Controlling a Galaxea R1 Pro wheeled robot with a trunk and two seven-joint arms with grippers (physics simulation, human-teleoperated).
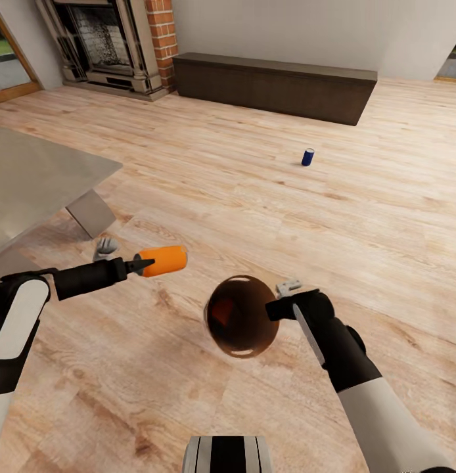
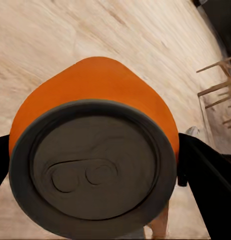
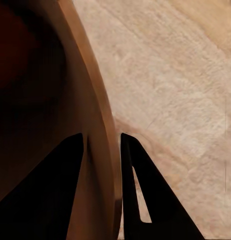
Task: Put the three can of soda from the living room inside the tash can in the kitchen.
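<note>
My left gripper point(image 1: 144, 265) is shut on a bright orange can of soda point(image 1: 165, 260), held on its side above the floor. The left wrist view shows that can point(image 2: 95, 95) end-on, its grey top between the dark fingers point(image 2: 210, 190). My right gripper point(image 1: 275, 307) is shut on the rim of the tash can point(image 1: 251, 332), held just right of the orange can. An orange shape point(image 1: 221, 316), apparently a second can, lies inside it. In the right wrist view the coppery rim point(image 3: 103, 130) sits between both fingers point(image 3: 150, 195). A dark blue can point(image 1: 307, 157) stands on the floor farther ahead.
This is the living room with a wooden floor. The stone coffee table point(image 1: 31, 177) is at the left, close to my left arm. A brick fireplace point(image 1: 110, 39) and a long dark low cabinet point(image 1: 274, 85) line the far wall.
</note>
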